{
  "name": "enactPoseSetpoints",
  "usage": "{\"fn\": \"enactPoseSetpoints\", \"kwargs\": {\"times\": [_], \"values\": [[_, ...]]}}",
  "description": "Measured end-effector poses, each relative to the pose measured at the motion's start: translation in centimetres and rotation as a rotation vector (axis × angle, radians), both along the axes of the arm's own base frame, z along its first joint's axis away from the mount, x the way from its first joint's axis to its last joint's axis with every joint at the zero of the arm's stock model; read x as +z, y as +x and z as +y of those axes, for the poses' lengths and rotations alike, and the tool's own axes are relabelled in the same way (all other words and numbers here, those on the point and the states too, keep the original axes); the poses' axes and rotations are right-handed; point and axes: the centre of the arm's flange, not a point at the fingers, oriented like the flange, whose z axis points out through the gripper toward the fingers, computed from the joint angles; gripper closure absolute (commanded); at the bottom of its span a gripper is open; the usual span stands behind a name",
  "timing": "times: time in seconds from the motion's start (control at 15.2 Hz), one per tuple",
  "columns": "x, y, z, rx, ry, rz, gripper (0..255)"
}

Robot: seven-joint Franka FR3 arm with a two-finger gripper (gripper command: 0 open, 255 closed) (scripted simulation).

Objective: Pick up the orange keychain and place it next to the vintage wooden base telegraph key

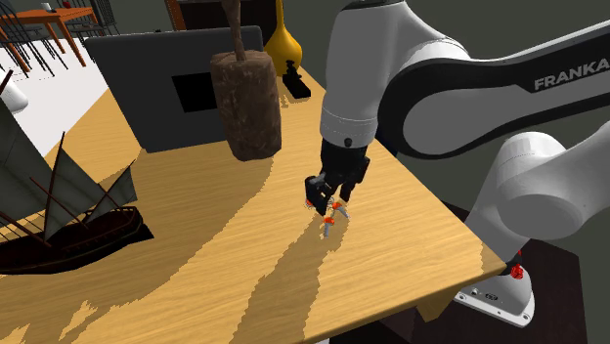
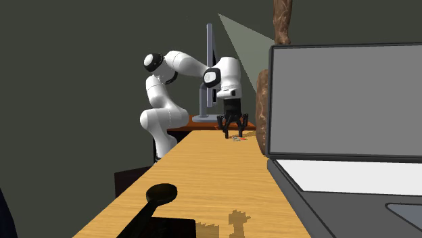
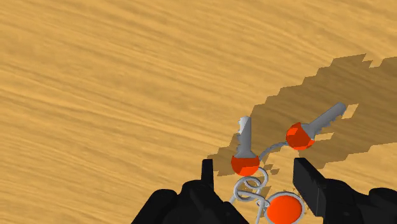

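Note:
The orange keychain lies on the wooden table: silver keys with orange heads, coiled wire rings and an orange disc. My black gripper hangs straight down over it, fingertips close to the tabletop. Its two fingers stand apart with the rings and the disc between them; I see no clear clasp. In the shoulder view the gripper is just above the keychain, near the table's right edge. The telegraph key, with a black knob and lever, sits at the table's far end from the arm, away from the gripper.
A dark open laptop stands at the back of the table, with a rough brown mallet-like object beside it. A model sailing ship sits at the shoulder view's left. A yellow vase stands behind. The table edge runs close to the keychain.

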Motion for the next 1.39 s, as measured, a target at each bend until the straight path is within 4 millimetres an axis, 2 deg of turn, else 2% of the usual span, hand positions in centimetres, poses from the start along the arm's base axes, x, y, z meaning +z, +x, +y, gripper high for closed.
{"fn": "enactPoseSetpoints", "kwargs": {"times": [0.53,1.39], "values": [[0.6,0.0,0.0,0.001,0.000,0.000,255],[7.1,0.0,0.1,0.001,0.002,0.004,255]]}}
